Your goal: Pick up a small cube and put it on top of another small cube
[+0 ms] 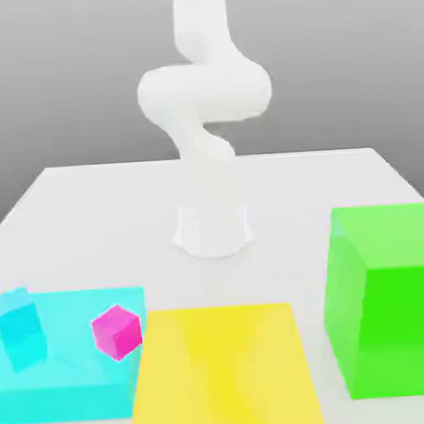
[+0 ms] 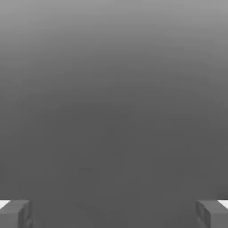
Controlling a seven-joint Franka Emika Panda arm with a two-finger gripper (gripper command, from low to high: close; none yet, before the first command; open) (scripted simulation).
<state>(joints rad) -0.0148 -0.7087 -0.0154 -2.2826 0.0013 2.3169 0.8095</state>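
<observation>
Exterior view: magenta cube [image 1: 116,331] sits corner-forward on the cyan slab [image 1: 76,383]; the pincer [image 2: 114,213] gapes wide, empty.

The exterior view looks from the near edge of the tabletop [image 1: 91,205], raised and angled slightly down, facing the arm [image 1: 207,145] whose base stands at the far middle. It sits close: the yellow slab [image 1: 223,365] and green block [image 1: 389,297] run past the frame. The hand view looks out past the gripper [image 2: 114,213], its fingertips [image 2: 15,213] at the two corners, onto plain grey, seemingly background. The two views share nothing recognisable.
</observation>
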